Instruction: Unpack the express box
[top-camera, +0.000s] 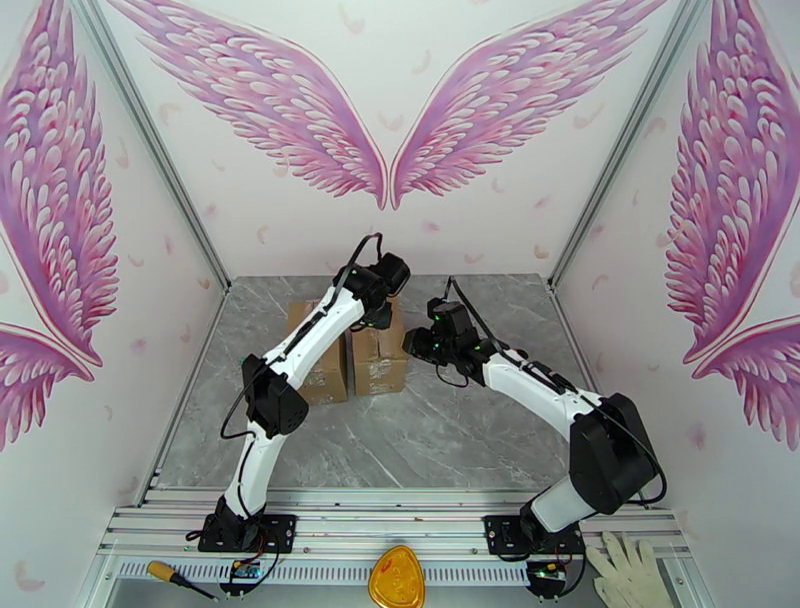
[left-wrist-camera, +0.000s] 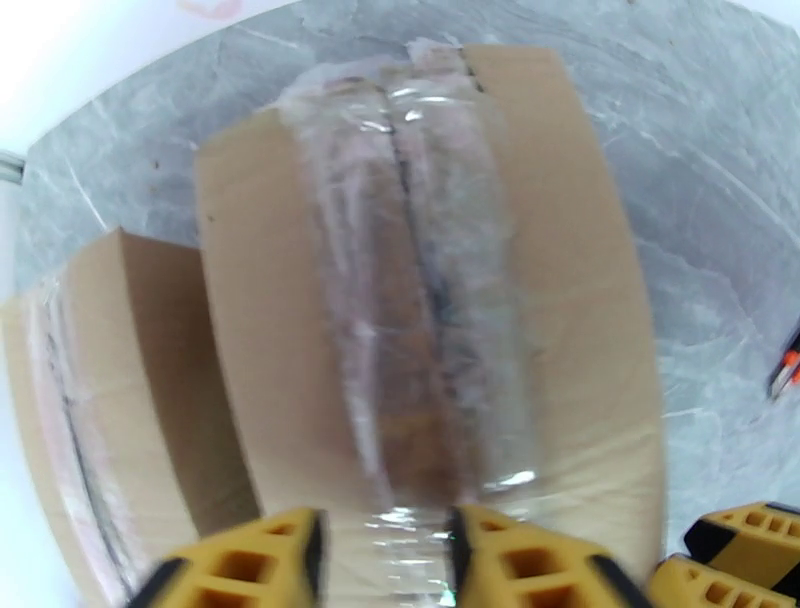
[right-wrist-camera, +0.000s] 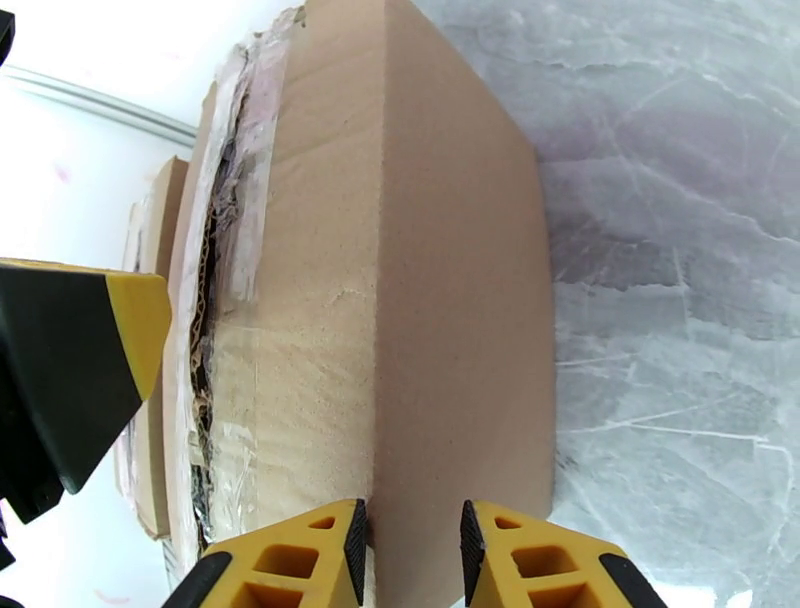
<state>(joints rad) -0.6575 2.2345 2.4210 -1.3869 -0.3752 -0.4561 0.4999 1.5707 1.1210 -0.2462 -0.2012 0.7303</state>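
Observation:
The express box (top-camera: 378, 362) is a brown carton at the back middle of the grey table, with clear tape (left-wrist-camera: 420, 300) running along its top seam. My left gripper (top-camera: 383, 312) hangs over its top. In the left wrist view the yellow fingers (left-wrist-camera: 240, 565) stand open on either side of the taped seam, midway at the left gripper (left-wrist-camera: 385, 550). My right gripper (top-camera: 412, 343) is against the box's right side. In the right wrist view its jaws are slightly parted astride the box's (right-wrist-camera: 450, 300) corner edge, midway at the right gripper (right-wrist-camera: 412, 545). The tape (right-wrist-camera: 235, 250) there looks torn.
A second taped carton (top-camera: 318, 372) stands tight against the box's left side. The back wall rises just behind both. On the near rail lie a screwdriver (top-camera: 175, 578), a yellow object (top-camera: 396, 582) and a white glove (top-camera: 625, 570). Bare marble table (top-camera: 450, 440) lies in front.

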